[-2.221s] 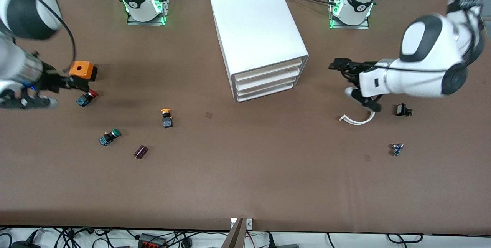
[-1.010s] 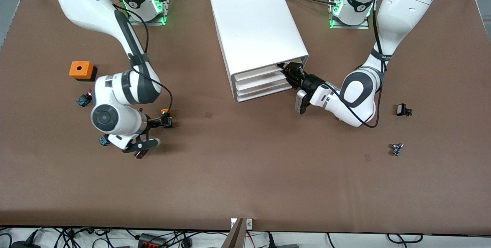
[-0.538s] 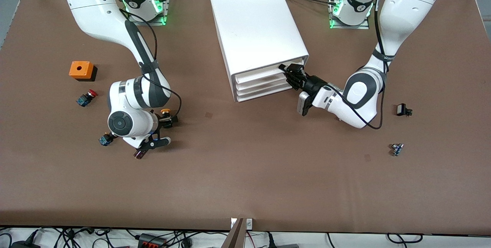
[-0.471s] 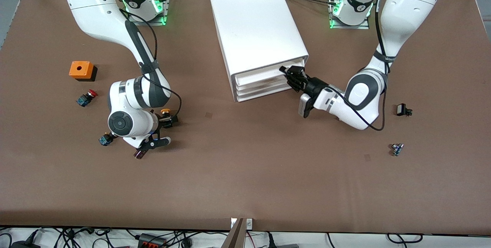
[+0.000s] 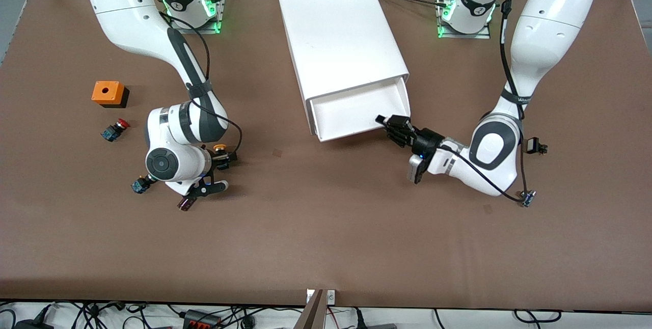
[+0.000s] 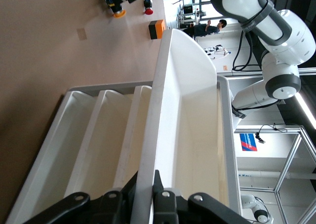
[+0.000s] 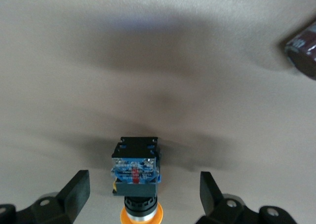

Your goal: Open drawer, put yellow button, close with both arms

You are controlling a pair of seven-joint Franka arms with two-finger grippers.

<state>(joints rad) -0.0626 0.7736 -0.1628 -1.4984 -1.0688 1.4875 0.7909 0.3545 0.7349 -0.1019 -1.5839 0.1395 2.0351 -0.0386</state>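
With the left gripper (image 5: pixel 389 124) clamped on the pulled-out top white tray drawer (image 5: pixel 356 110), the right gripper (image 7: pixel 143 194), jaws wide and empty, seemingly straddles the small yellow-capped push button (image 7: pixel 137 177); off-centre closing could topple it.

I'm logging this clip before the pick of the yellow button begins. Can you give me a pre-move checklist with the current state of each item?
1. Drawer pulled out of the cabinet: ok, the tray stands well out.
2. Left gripper shut on the drawer's front edge: ok, the left wrist view shows its fingers pinching the rim.
3. Drawer interior free: ok as far as the front view shows.
4. Right gripper open: ok, fingers wide apart.
5. Yellow button between the right gripper's fingers: ok, roughly centred in the right wrist view, not yet touched.
6. Neighbours clear of the grasp: cannot tell; the dark cylinder and green switch lie close to the right arm.
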